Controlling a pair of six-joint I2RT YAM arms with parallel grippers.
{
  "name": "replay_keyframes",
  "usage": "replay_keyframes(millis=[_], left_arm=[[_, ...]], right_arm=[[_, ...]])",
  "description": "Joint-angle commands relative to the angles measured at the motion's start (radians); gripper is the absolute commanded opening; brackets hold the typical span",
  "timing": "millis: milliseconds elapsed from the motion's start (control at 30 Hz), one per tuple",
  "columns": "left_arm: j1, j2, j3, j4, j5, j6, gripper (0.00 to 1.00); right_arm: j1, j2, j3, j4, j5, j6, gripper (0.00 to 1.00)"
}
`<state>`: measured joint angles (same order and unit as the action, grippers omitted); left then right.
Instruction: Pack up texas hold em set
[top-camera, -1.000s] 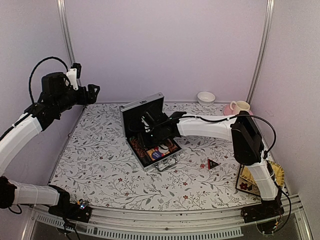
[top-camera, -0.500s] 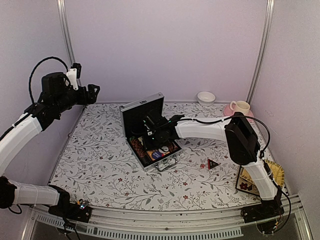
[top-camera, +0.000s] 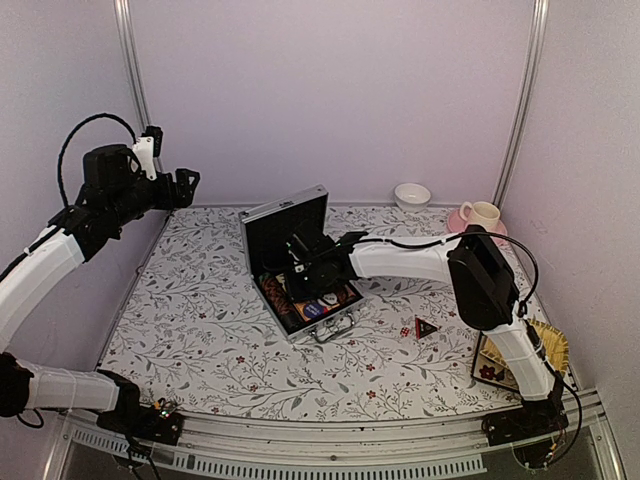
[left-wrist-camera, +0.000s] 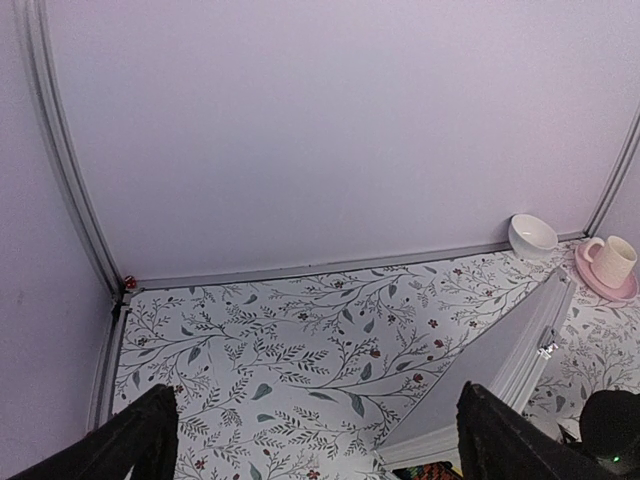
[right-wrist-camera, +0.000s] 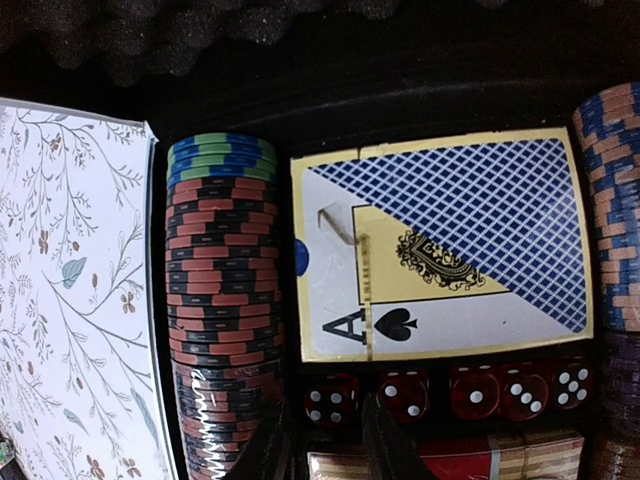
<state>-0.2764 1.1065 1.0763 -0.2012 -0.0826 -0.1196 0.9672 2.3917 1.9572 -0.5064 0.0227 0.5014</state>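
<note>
Floral table (top-camera: 200, 330) holds bowl (top-camera: 412, 194) and cup (top-camera: 481, 213) upper right; open briefcase (top-camera: 275, 235) runs lower-left to upper-right, right gripper (right-wrist-camera: 325, 440) inside slightly parted, left gripper (left-wrist-camera: 318, 425) spread wide.

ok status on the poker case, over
Left gripper open, raised clear. Right gripper part shut around a red die, low inside open silver aluminium briefcase. Black-red triangular marker not yet packed, lying right of case.

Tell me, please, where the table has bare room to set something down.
Free: the tablecloth left of the open briefcase and the near strip in front of it. Crowded: the right side, with triangular marker, yellow woven tray, cup and saucer.
</note>
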Motion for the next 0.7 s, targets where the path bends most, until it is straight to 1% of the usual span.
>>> replay_keyframes(millis=[0, 167, 500, 667], left_arm=[[0.008, -0.002, 0.011, -0.003, 0.006, 0.006, 0.97], [0.009, -0.002, 0.011, -0.003, 0.004, 0.006, 0.97], [0.009, 0.0, 0.011, -0.001, 0.004, 0.006, 0.97], [0.009, 0.0, 0.01, -0.002, 0.004, 0.006, 0.97]], right_arm=[[-0.009, 0.034, 0.037, 0.016, -0.022, -0.004, 0.26], [-0.008, 0.042, 0.037, 0.012, -0.02, 0.002, 0.26], [-0.013, 0.034, 0.037, -0.048, 0.103, 0.029, 0.26], [-0.015, 0.041, 0.042, -0.048, 0.085, 0.026, 0.26]])
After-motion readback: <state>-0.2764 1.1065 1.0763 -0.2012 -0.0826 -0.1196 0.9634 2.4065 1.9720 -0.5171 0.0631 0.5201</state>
